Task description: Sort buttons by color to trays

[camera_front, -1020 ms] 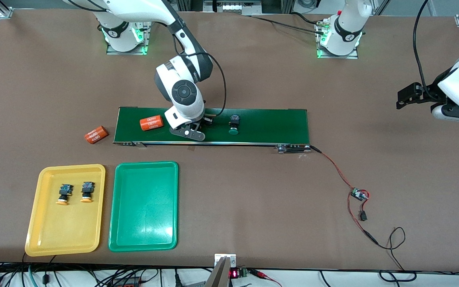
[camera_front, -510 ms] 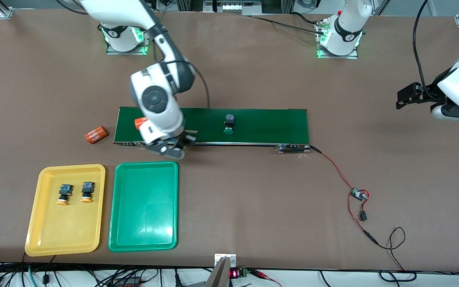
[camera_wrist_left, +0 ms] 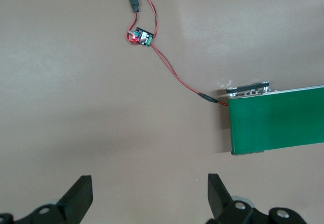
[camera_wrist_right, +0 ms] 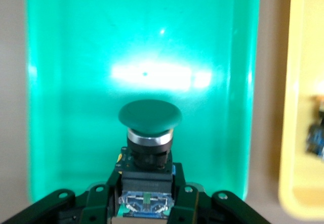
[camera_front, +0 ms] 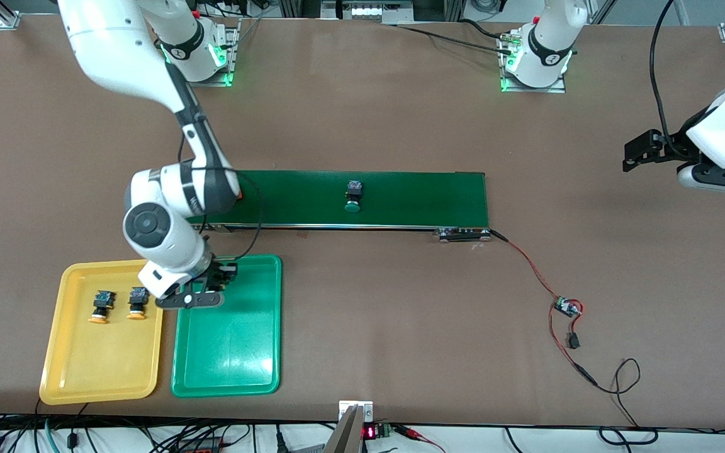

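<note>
Green-capped button (camera_wrist_right: pixel 149 133) clamped in right end effector (camera_front: pixel 202 296) over green tray (camera_front: pixel 230 352); lowering and release judged next; left end effector (camera_wrist_left: pixel 149 198) waits, fingers spread and empty.

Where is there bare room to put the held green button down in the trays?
The green tray is bare throughout; the right hand holds a green button over it. The yellow tray is bare nearer the camera, crowded where two orange buttons sit.

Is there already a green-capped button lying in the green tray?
No, the green tray lies bare; the right gripper holds one green-capped button over it.
</note>
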